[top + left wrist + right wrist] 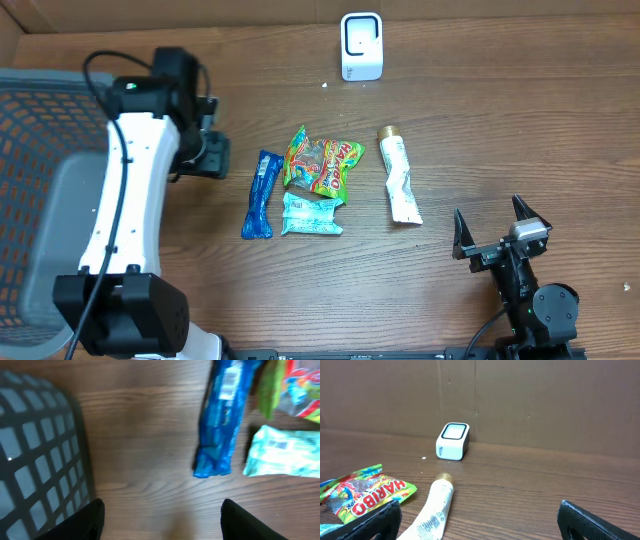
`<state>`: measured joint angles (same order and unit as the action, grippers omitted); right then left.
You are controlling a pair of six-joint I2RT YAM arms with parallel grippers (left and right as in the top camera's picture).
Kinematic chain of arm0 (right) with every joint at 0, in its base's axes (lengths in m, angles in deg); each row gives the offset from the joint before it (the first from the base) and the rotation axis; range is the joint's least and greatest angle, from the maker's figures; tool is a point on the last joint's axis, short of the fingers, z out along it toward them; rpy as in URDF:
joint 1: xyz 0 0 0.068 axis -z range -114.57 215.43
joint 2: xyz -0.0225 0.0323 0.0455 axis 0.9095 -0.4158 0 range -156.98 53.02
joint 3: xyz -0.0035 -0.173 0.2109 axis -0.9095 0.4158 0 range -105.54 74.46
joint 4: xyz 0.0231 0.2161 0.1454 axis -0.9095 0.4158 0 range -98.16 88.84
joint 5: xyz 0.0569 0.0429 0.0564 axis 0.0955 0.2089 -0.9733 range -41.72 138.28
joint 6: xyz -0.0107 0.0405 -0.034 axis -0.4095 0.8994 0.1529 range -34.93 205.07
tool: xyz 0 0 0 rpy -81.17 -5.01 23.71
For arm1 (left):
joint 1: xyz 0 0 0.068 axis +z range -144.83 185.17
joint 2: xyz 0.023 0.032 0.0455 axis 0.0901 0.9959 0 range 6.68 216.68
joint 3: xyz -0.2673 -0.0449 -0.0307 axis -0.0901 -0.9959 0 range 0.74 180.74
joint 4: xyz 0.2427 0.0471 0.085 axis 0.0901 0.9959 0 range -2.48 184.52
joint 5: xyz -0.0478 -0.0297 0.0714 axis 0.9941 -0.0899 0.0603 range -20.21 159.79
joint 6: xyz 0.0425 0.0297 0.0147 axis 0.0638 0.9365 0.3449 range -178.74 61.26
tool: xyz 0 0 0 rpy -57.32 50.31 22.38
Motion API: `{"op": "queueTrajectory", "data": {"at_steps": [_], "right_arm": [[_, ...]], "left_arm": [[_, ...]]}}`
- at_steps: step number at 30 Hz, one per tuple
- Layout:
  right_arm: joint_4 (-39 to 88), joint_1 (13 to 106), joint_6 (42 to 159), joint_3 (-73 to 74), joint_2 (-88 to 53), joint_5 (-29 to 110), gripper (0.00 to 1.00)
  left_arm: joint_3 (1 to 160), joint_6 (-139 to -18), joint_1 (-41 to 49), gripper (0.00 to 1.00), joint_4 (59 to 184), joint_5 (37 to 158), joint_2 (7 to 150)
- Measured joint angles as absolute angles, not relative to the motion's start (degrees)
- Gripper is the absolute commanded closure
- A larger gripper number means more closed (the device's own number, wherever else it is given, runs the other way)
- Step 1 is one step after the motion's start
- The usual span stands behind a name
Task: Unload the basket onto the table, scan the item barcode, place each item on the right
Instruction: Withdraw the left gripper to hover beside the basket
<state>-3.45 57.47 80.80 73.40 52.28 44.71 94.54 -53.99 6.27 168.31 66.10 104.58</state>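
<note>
Wooden counter carries four packets in a loose cluster: a blue wrapper [260, 195], a Haribo bag [322, 165], a teal packet [312, 215] touching the bag's lower edge, and a white tube [400, 180] a little apart on the right. The scanner [361, 45] stands well apart at the far edge. The left jaws hang partly open over bare wood between the grey basket [40, 150] and the blue wrapper, holding nothing. The right jaws stand wide and empty near the front edge.

The blue wrapper looks like the likeliest pick, and it is risky. It lies flat and looks like slick film, so the jaws may catch only a crease and let it slip on the way to the scanner. The bag and teal packet lie just beside it, so a finger on that side could drag one along. A pale patch on the wrapper is too blurred to read. If that is the barcode, a grip over it, or a carry with it turned away, spoils the scan.
</note>
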Motion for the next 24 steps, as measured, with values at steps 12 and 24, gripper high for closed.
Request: {"op": "queueTrajectory", "data": {"at_steps": [12,24], "right_arm": [[-3.5,57.5,80.8,73.4,52.3,44.7,0.0],[-3.5,57.5,80.8,73.4,52.3,44.7,0.0]], "left_arm": [[94.1,-51.9,15.0,0.34,167.4,67.8,104.6],[94.1,-50.5,18.7,0.37,166.7,70.9,104.6]]}}
